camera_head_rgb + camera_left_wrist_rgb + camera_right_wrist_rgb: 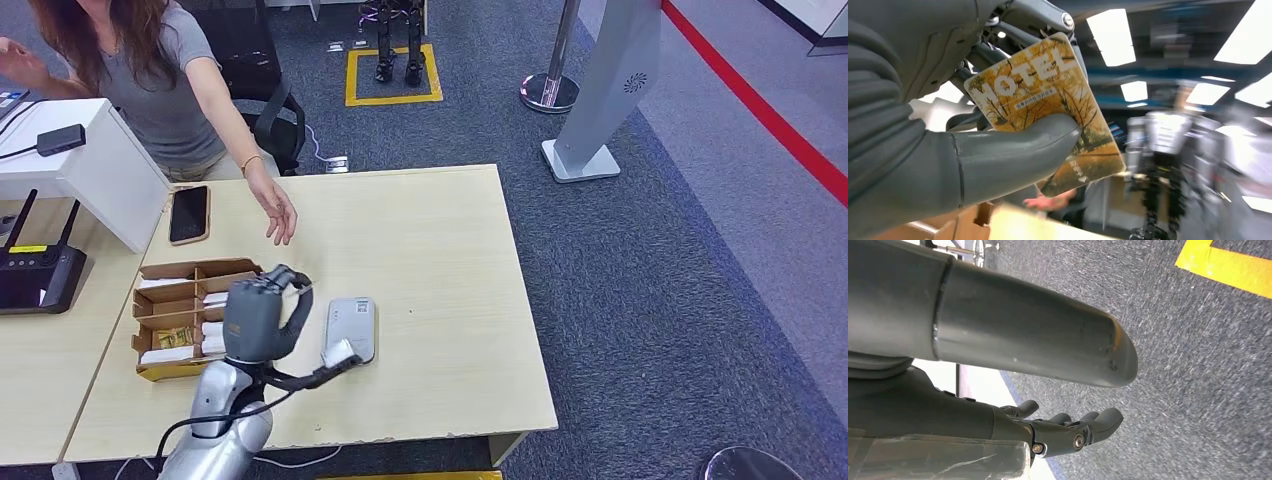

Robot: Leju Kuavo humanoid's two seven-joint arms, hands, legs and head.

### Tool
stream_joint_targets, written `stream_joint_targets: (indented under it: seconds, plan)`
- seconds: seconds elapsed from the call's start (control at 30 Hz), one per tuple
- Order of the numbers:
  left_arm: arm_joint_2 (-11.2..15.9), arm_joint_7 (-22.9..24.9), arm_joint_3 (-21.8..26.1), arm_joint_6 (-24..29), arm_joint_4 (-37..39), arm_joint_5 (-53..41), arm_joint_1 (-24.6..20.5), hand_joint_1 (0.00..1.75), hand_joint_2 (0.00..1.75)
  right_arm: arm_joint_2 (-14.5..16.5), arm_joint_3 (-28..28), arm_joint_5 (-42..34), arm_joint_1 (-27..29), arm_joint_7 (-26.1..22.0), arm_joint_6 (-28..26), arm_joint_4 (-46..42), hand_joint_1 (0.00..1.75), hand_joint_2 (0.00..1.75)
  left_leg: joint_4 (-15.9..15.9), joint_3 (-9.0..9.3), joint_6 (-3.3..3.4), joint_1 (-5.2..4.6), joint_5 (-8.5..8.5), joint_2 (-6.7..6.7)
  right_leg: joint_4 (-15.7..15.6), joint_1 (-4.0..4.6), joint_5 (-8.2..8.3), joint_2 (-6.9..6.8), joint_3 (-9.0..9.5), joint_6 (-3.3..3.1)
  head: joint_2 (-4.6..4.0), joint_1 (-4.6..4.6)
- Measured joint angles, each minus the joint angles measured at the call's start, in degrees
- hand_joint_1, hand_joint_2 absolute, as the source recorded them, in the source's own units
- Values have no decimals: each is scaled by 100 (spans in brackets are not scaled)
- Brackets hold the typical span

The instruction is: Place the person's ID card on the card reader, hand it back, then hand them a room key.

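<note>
Left hand fingers grasping room key above card-filled cardboard box.

Silver left arm, black cable, grey ribbed cover — dark fingers

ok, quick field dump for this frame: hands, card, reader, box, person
left hand: raised over the table, holds the room key card
room key card: yellow, printed HOTEL, pinched under the thumb
right hand: hangs over the carpet, holds nothing, fingers apart
card reader: grey, flat on the table
cardboard box: divided, holds cards
person's hand: reaching over the table
</note>
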Motion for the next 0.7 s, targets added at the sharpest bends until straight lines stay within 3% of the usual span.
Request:
stream_joint_targets:
  seconds: [0.13,0.23,0.43,0.7]
  plan:
    - [28,-359,857,-705,-268,3211,-77,175,175,1,1,4,42,-1,-16,3,0,0,0,1,1,3,4,0,2,2,0,-2,-1,0,0,-8]
    - [114,-546,1439,-1352,-294,4531,-170,175,175,1,23,14,31,12,3,5,0,0,-1,-3,0,4,12,-7,5,4,0,-8,-2,-1,0,-10]
    - [480,-768,2035,-1381,-6,4504,-710,175,175,4,147,25,-40,46,121,5,0,0,-1,-4,0,2,13,-7,5,4,3,-6,-2,-1,0,-8]
    - [823,-749,2285,-1355,555,4182,-1291,175,175,38,296,27,-99,42,224,5,0,0,-1,-5,0,1,13,-7,4,3,5,-5,-3,0,0,-8]
